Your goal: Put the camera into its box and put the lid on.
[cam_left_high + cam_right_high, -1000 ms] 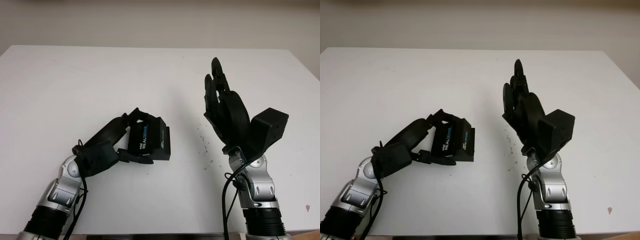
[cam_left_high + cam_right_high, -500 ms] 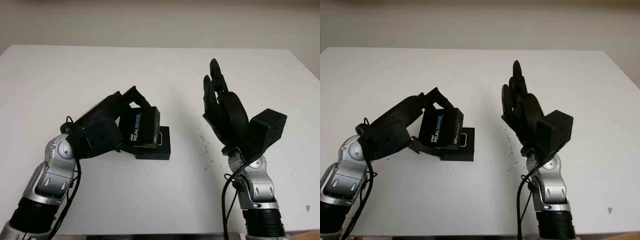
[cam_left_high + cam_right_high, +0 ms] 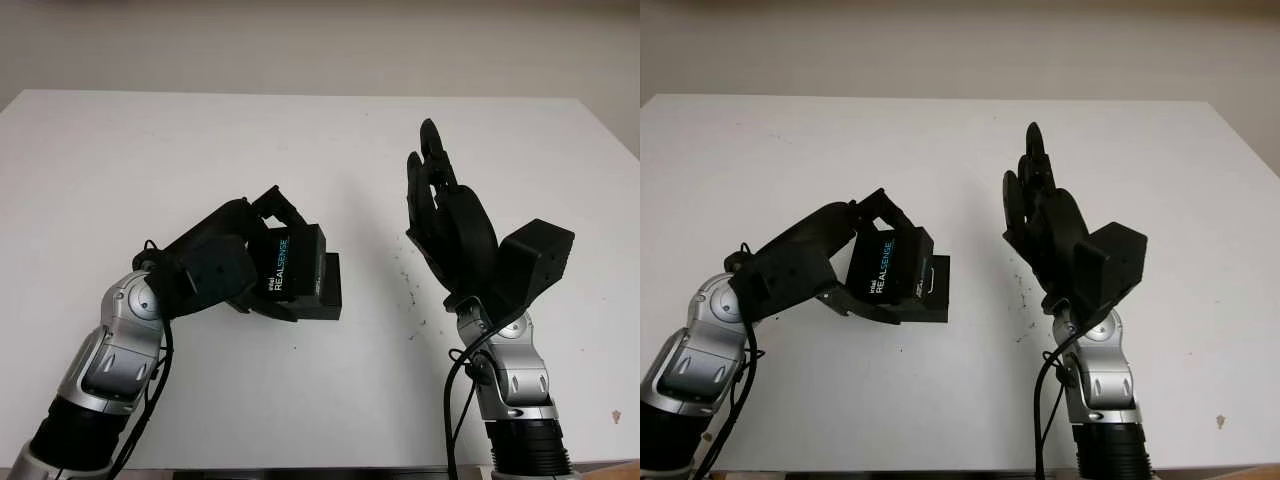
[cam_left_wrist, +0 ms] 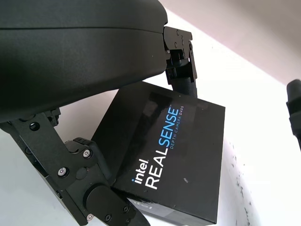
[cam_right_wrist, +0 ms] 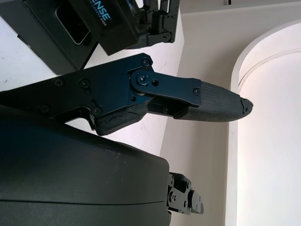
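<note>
White matte tabletop (image 3: 150, 150) under a plain pale wall, smooth, peppered with dark specks just right of the box base.

Left of the box base, left hand (image 3: 215, 268) clamped on the lid (image 3: 289, 270): one finger (image 3: 283, 208) hooked over the lid's far edge, another (image 3: 278, 310) pressed along its near edge. Lid held tilted, printed face turned up toward the head camera, lower edge at or just over the base; actual contact impossible to tell. Glossy black cardboard, flat and rectangular, white and blue "intel REALSENSE" lettering, sharp corners.

Beneath and just right of the lid, box base (image 3: 327, 290) flat on the table, matte black, square-edged, mostly covered by the lid. From the right wrist view, a rounded rectangular cutout in its insert (image 5: 70, 21); camera itself not discernible.

Well right of the box base, right hand (image 3: 447, 215) open, raised upright above the table, holding nothing. Black hard-shell palm, jointed fingers with textured rubbery tips (image 5: 221, 101), silver forearm below.
</note>
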Tool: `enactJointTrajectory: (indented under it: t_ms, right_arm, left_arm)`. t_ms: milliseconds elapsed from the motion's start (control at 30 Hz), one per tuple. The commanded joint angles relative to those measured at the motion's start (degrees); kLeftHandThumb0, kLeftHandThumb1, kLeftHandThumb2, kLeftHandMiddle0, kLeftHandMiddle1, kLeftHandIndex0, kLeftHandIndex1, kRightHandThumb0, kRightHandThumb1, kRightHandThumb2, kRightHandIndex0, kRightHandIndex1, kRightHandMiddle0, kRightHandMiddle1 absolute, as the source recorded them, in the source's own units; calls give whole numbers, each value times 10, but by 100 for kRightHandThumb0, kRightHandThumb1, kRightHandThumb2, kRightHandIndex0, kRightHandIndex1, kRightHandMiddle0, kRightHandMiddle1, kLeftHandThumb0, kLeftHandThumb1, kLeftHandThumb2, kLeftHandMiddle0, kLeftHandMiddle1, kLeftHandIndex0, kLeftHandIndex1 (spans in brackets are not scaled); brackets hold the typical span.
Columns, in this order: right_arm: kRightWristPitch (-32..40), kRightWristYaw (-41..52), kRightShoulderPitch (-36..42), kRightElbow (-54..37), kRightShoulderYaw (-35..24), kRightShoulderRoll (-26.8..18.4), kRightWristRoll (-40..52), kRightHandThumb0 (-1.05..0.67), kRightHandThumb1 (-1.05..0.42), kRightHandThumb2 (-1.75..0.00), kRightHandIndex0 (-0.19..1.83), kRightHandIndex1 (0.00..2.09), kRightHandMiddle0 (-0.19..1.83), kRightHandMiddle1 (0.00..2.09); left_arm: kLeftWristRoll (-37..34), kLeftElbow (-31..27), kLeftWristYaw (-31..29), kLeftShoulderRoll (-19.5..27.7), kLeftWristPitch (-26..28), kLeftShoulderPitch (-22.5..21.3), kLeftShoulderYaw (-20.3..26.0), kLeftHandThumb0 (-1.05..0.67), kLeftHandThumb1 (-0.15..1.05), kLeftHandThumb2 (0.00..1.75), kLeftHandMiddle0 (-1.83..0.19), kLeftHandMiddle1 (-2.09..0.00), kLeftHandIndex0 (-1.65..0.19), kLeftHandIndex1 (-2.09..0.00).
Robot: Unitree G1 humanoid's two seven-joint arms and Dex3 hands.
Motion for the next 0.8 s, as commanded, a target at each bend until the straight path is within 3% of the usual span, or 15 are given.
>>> enactJointTrajectory:
  t_ms: [0, 233, 667, 767]
  right_arm:
    - [0, 0, 1, -14, 1, -1, 1, -87, -105, -61, -19, 0, -19, 0]
    - [6, -7, 2, -18, 1, 2, 2, -85, -105, -59, -19, 0, -19, 0]
    - [7, -7, 1, -15, 2, 3, 3, -83, -105, -59, -19, 0, -19, 0]
    - [7, -5, 1, -14, 2, 3, 6, -82, -105, -59, -19, 0, -19, 0]
  left_arm:
    - [1, 5, 1, -8, 10, -6, -8, -28, 105, 34, -47, -209, -23, -209]
    - [16, 20, 12, -17, 14, -12, -27, -27, 105, 34, -39, -209, -21, -209]
    - [48, 51, 11, -12, 18, -41, -50, -26, 105, 36, -61, -209, -27, -209]
    - [49, 56, 11, -12, 12, -47, -52, -26, 105, 36, -50, -209, -23, -209]
